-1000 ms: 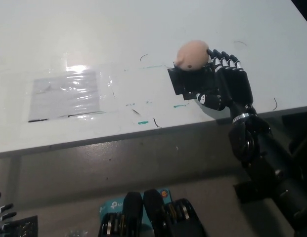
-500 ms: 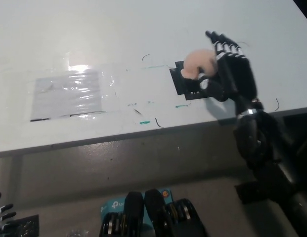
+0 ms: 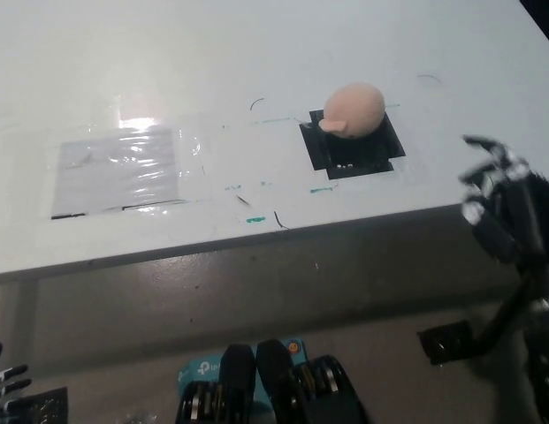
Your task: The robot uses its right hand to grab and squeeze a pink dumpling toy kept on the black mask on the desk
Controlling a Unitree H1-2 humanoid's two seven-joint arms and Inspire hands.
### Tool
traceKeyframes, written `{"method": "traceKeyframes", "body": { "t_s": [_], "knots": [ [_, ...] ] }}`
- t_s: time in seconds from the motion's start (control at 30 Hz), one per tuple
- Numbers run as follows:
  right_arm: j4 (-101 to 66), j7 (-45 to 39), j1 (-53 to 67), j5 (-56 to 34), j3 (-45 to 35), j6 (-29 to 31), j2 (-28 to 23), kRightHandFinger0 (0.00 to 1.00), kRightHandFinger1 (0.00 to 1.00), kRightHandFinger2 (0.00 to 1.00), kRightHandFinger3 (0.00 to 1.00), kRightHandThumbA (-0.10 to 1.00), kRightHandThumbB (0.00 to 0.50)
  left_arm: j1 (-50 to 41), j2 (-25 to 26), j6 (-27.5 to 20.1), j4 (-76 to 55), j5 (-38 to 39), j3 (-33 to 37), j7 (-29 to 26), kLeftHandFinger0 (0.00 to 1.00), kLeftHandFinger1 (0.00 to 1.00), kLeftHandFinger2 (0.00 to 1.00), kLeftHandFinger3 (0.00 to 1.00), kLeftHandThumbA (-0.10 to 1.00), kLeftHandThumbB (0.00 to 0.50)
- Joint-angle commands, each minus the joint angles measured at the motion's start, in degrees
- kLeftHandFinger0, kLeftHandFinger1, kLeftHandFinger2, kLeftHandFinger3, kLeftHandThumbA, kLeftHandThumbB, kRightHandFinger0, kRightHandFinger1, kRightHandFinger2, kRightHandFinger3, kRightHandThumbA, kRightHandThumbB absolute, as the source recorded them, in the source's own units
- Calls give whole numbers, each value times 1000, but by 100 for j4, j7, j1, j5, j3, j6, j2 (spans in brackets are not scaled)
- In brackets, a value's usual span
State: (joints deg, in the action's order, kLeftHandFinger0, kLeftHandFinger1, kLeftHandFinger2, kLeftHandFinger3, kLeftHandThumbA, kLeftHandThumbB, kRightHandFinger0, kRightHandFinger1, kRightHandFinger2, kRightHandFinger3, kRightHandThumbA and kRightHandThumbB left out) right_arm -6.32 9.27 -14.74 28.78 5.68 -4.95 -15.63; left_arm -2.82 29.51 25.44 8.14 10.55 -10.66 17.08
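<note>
Black right robot hand [image 3: 499,199], silver-grey finger segments; black left robot hand [image 3: 4,380], white finger bands.

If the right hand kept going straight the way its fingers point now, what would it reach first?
The right hand hangs open off the desk's right front edge, its fingers aimed up and left. That line probably crosses bare desk before the black mask and pink dumpling toy, though height is unclear.

The left hand [image 3: 3,389] is showing only as fingertips, cut off by the bottom-left corner below the desk [image 3: 256,53]. The right hand [image 3: 504,208] is blurring beside the desk's edge, its arm running off frame.
</note>
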Motion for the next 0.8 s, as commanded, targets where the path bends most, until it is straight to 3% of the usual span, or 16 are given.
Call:
{"method": "traceKeyframes", "body": {
  "t_s": [0.0, 0.17, 0.23, 0.33, 0.5, 0.77],
  "knots": [
    [-314, -448, 344, -1373, -533, -155, 208, 136, 188, 484, 805, -100, 137, 35, 182, 38, -158, -31, -45, 6, 717, 819, 900, 909, 1000, 143],
    [78, -466, 647, -1892, -903, -278, 605, 78, 158, 422, 838, -100, 130, 36, 186, 6, -146, -39, -53, -9, 700, 802, 890, 877, 1000, 126],
    [276, -499, 666, -2123, -1113, -511, 788, 50, 178, 544, 918, -88, 107, 41, 188, 32, -150, -41, -46, -7, 678, 798, 905, 900, 1000, 128],
    [570, -592, 610, -2510, -1403, -630, 969, 10, 164, 570, 925, -91, 95, 64, 172, 28, -81, 20, -77, 22, 708, 823, 919, 938, 1000, 137],
    [734, -629, 517, -2636, -1623, -672, 1047, 39, 173, 554, 967, -100, 58, 85, 174, 43, -76, -20, -58, -5, 712, 810, 908, 915, 1000, 144],
    [727, -640, 469, -2700, -1648, -765, 1065, 0, 129, 532, 970, -100, 56, 85, 135, 7, -25, -2, -47, 14, 729, 821, 905, 905, 1000, 127]
  ]
}}
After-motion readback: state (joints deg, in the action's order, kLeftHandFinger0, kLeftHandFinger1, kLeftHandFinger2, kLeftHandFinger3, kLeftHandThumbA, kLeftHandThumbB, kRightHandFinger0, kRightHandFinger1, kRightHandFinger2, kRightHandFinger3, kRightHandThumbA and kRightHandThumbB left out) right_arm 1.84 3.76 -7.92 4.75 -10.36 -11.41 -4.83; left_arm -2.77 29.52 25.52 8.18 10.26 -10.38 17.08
